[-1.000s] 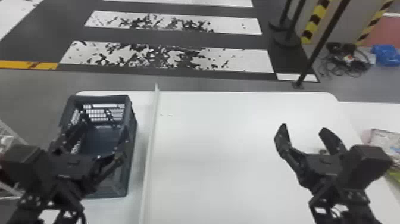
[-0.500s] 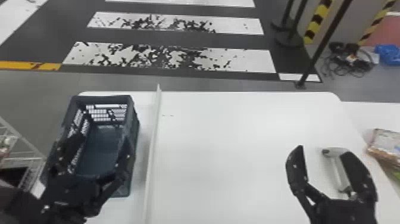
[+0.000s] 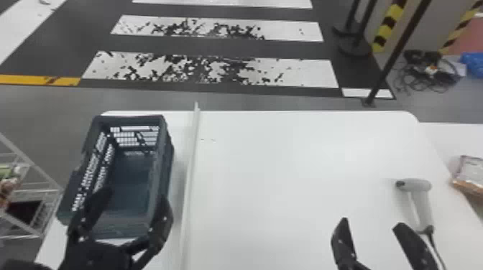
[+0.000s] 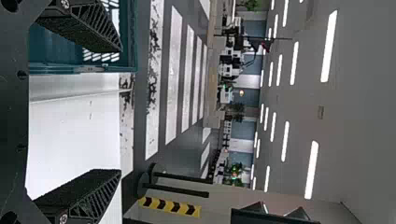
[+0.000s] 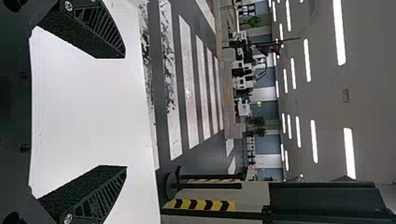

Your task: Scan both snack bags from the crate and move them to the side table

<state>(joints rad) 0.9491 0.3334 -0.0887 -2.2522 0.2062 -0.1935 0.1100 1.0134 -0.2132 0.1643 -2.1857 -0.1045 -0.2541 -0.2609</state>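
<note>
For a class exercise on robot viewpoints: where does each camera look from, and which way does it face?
Head view: on the robot's head, facing forward and down at the table and crate; the left gripper and right gripper show.
Left wrist view: on the left wrist, facing out past its own gripper, over crate and table to the ceiling.
Right wrist view: on the right wrist, facing out past its own gripper, over the table into the room.
All three share the table and striped floor.

This is a large indoor hall, with crosswalk stripes (image 3: 305, 73) across the floor (image 3: 54, 104) and rows of ceiling lights (image 4: 329, 46).
</note>
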